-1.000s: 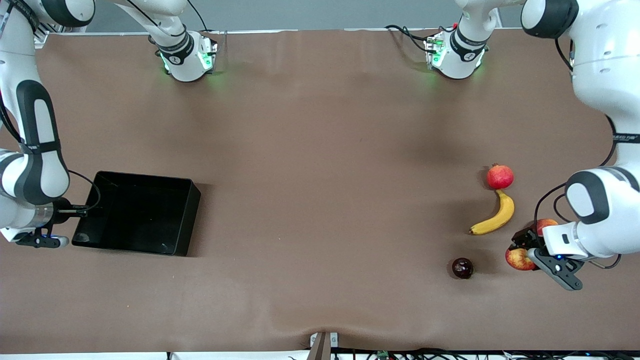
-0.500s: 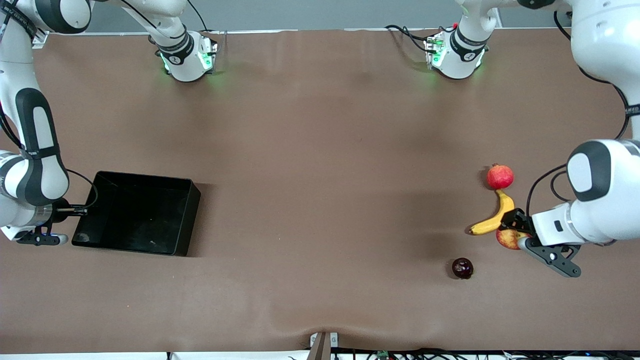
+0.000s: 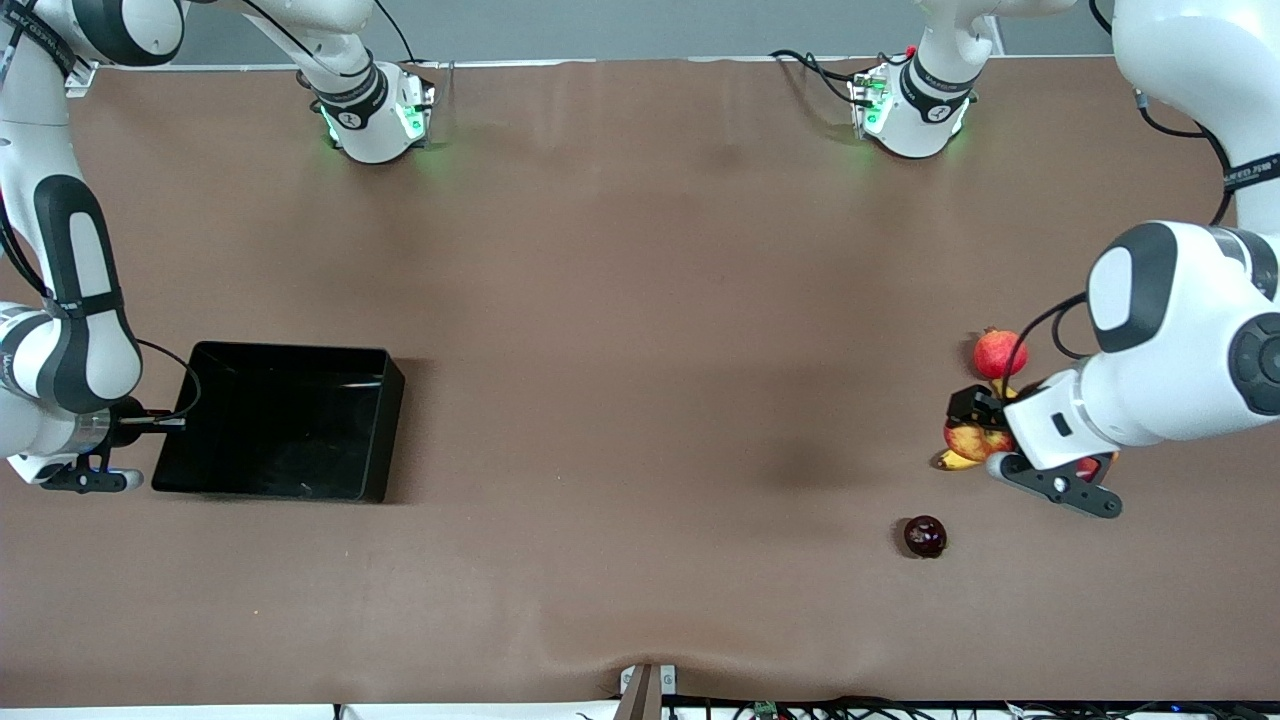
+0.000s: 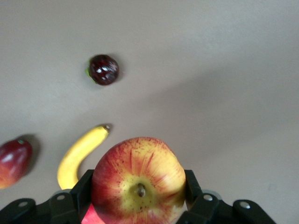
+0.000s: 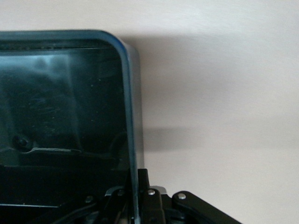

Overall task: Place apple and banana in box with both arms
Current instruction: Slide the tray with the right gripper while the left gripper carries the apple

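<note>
On the brown worktop point(image 3: 620, 400), the left claw point(image 3: 985, 420) grips the apple point(image 3: 975, 440) over the banana point(image 3: 955, 460), while the right claw point(image 5: 135, 196) is clenched on the box point(image 3: 390, 400) wall.

I see the left gripper point(image 4: 138, 198) clamped on the apple point(image 4: 139, 183). Below on the table point(image 4: 210, 70) lie the banana point(image 4: 79, 154), a dark round fruit point(image 4: 103, 69) and a red fruit point(image 4: 14, 161).
</note>
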